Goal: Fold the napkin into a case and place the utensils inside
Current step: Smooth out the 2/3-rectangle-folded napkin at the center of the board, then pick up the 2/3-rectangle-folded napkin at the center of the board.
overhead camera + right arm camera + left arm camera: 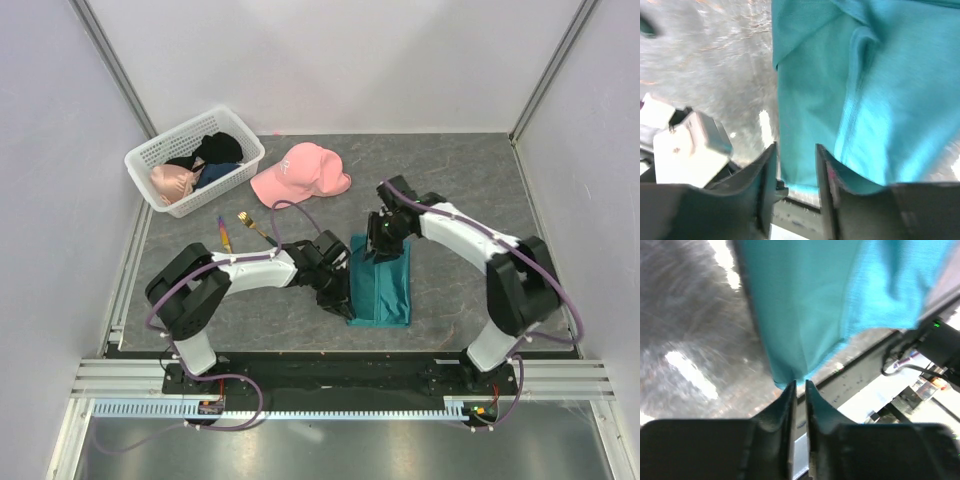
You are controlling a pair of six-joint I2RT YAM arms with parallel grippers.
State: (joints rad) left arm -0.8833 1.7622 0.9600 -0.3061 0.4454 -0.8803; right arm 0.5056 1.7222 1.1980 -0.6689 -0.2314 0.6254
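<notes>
One limp, light napkin [385,290] lies folded in a strip on the table [460,190]. Right gripper [796,149] spread above it; left gripper [800,384] nearly closed at a near corner, nip unclear. I'd pinch corners.

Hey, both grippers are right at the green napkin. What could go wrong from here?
1. A corner of the napkin sits right at the left gripper tips; pulling away could snag it and undo the fold.
2. The right gripper hovers above the cloth with jaws apart; dipping lower might drag a layer.
3. The fork lies close beside the left arm; a sweep could knock it.
</notes>
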